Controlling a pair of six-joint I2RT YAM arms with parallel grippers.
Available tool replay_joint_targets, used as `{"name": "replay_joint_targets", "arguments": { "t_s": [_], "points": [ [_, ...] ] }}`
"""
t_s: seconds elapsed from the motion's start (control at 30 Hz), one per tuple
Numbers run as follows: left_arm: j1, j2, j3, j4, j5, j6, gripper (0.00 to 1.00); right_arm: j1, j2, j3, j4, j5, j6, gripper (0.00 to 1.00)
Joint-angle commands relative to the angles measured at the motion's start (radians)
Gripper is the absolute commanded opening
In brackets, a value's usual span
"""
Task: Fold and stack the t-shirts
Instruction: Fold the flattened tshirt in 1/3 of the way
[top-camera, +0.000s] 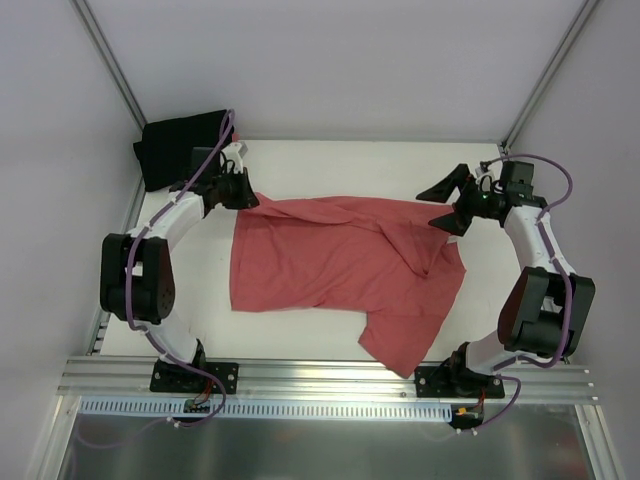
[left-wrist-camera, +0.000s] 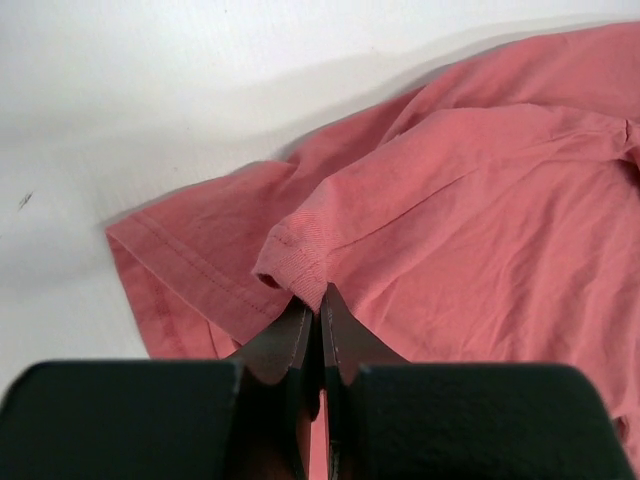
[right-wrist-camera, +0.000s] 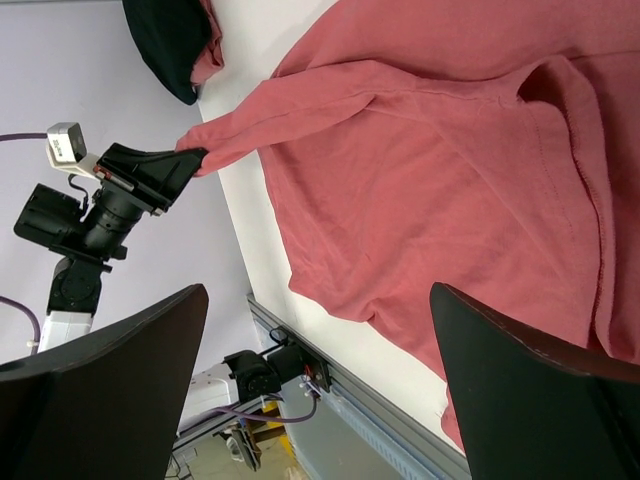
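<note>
Coral-red t-shirt (top-camera: 330, 265): it lies spread across the middle of the table (top-camera: 330, 165). Its left half is fairly flat, its right side is rumpled into folds, and one flap reaches toward the near edge.
Sleeve hem (left-wrist-camera: 290, 255): this is the stitched cuff at the shirt's far-left corner, raised a little off the table.
Left gripper (top-camera: 245, 192): its jaws are pressed together on the sleeve hem, pinching a small bite of cloth.
Right gripper (top-camera: 447, 205): its jaws are spread wide and hold nothing. It hovers at the shirt's far-right edge.
Black t-shirt (top-camera: 180, 148): it is folded in the far-left corner of the table, behind the left gripper.
Step in hand: we judge that the red shirt is being stretched flat before any fold.
Doing it well: we would have the right gripper close on the matching far-right corner, taking one layer of cloth only. Both arms would then draw apart evenly so the wrinkles on the right pull out. The left pinch is shallow, so a hard tug could slip it free.
Count: we count at least three t-shirts, two red and one black, along with two grippers and one table.
</note>
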Motion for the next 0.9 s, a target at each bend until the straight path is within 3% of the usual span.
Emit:
{"name": "replay_joint_targets", "arguments": {
  "t_s": [0.0,0.27,0.47,0.63,0.87],
  "points": [
    [-0.009,0.013,-0.035,0.192,0.033,0.005,0.00,0.007,-0.005,0.047,-0.043,-0.019,-0.016,1.00],
    [-0.009,0.183,0.060,0.376,0.113,-0.086,0.00,0.031,-0.005,0.044,-0.140,0.001,-0.064,0.99],
    [-0.007,0.281,0.216,0.447,0.203,-0.002,0.00,0.036,0.003,0.074,-0.204,0.024,-0.093,1.00],
    [0.005,0.314,0.335,0.392,0.306,0.073,0.00,0.036,0.000,0.079,-0.250,0.047,-0.113,0.99],
    [0.008,0.257,0.356,0.147,0.374,0.372,0.00,0.035,0.024,0.120,-0.301,0.065,-0.144,0.99]
  ]
}}
